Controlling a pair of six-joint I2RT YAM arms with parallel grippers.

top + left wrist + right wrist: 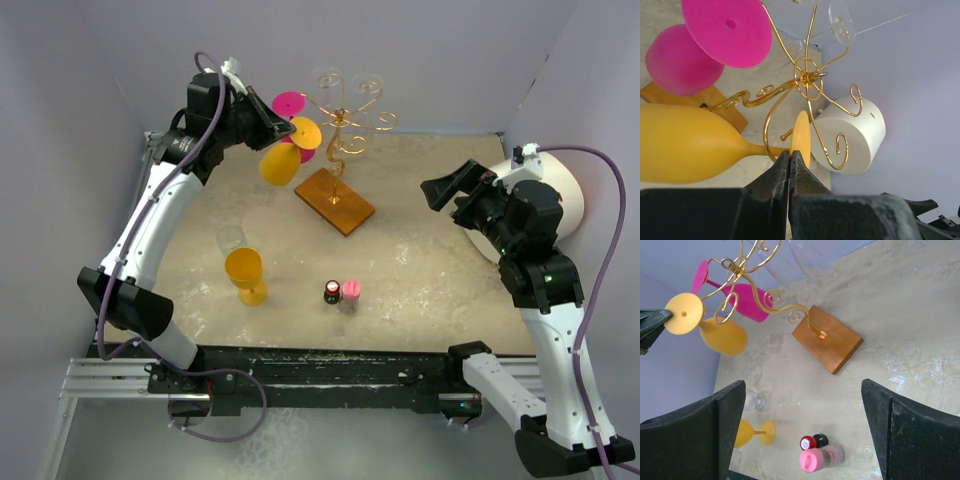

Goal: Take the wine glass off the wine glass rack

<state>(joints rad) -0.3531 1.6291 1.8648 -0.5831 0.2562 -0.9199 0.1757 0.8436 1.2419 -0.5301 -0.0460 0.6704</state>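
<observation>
Where the bench (430,262) lies nearest the arm bases, a red-capped bottle (332,291) and a pink-capped bottle (351,291) stand side by side. To their left is a standing yellow glass (246,272), with a clear glass (231,240) just behind it. All four are well apart from the rack.

Farther back on the right, the right claw (452,188) hangs above the bench, its fingers (705,435) spread wide with nothing between them.

Beyond it is the wine glass rack (340,120), its wooden base (335,202) flat on the bench. A pink glass (722,27) and two clear hanging glasses (368,82) hang from its scroll arms.

At the rack's left side is the yellow wine glass (687,145), tilted with the bowl lower than the foot. The step in hand looks like the draw-off. Its stem lies right at the tip of a gold curl, and whether it has cleared the wire cannot be told. The next move likely calls for sliding the glass outward along that arm, away from the centre post. The bowl would need to stay clear of the pink glass just beside it.

The left claw (790,156) is pinched tight on the rim of the glass's disc foot (801,132), its fingers (770,180) almost meeting.
</observation>
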